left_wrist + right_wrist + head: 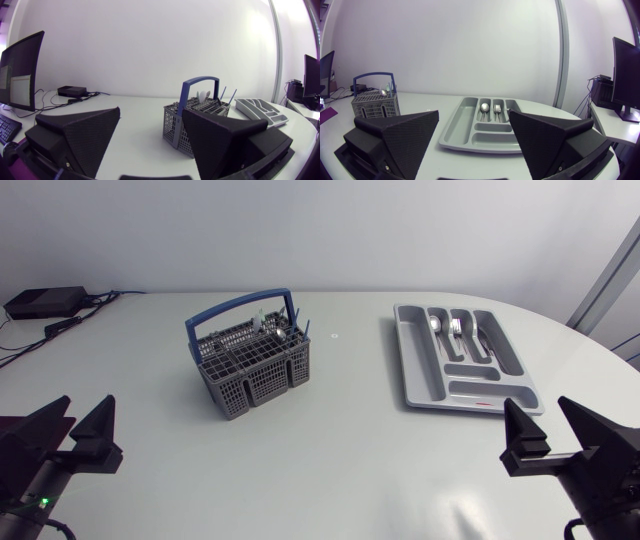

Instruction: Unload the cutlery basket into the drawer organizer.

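Your left gripper (85,408) is sitting at the near left table edge with its arm mostly cut off. Its wedge fingers are standing apart with nothing between them, and its own wrist view (151,112) is showing the same.

Left of centre on the white table (340,465), the grey lattice plastic cutlery basket with a blue arched handle (250,370) is standing upright. From above its load is proving hard to sort: thin blue stems (304,332) are sticking up at one corner and the rest is getting lost in the grid. The left wrist view is catching the cutlery basket (175,125) partly behind a finger, with the blue stems (223,94) and a pale piece (202,95) poking over the rim.

Right of centre, well apart, the grey moulded plastic drawer organizer (420,375) is lying flat. A silver spoon (436,326) and a silver fork (456,328) are resting in neighbouring slots. The right wrist view is showing the spoon (484,107) and fork (496,109) more clearly, while the next slot is staying unreadable.

Your right gripper (538,408) is waiting near the right edge, its fingers likewise spread and empty (474,114).
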Robot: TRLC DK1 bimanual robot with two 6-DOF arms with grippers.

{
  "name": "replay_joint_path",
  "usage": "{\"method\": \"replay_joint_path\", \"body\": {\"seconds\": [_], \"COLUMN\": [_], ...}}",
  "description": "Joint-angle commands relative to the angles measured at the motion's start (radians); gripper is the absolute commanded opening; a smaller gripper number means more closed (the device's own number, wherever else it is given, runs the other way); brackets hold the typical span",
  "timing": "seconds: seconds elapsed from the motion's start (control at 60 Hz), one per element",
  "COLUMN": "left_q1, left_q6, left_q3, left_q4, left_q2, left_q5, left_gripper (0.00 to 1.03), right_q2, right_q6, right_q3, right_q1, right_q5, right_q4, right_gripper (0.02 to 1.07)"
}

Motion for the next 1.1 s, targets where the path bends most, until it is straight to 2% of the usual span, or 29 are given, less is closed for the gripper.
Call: {"method": "replay_joint_path", "body": {"seconds": [0.0,0.567,0.783,0.9,1.083], "left_q1": [-0.001,0.004,0.004,-0.009,-0.024], "left_q6": [-0.022,-0.022,-0.013,-0.016,-0.047], "left_q3": [-0.019,-0.020,0.095,0.208,0.420], "left_q4": [-0.002,0.009,-0.042,-0.042,-0.061], "left_q2": [-0.008,-0.009,0.022,0.167,0.513], "left_q5": [0.000,0.000,0.000,0.000,0.000], "left_gripper": [0.99,0.99,0.99,0.99,0.99], "right_q2": [-0.006,-0.007,0.006,0.155,0.546], "right_q6": [-0.008,-0.017,-0.015,0.005,0.040], "right_q3": [-0.019,-0.021,0.031,0.117,0.271], "right_q1": [0.008,0.010,0.051,0.085,0.114], "right_q5": [0.011,0.011,0.017,0.022,0.043], "right_q4": [-0.004,0.009,0.025,0.069,0.197], "right_gripper": [1.04,1.03,1.03,1.02,1.02]}}
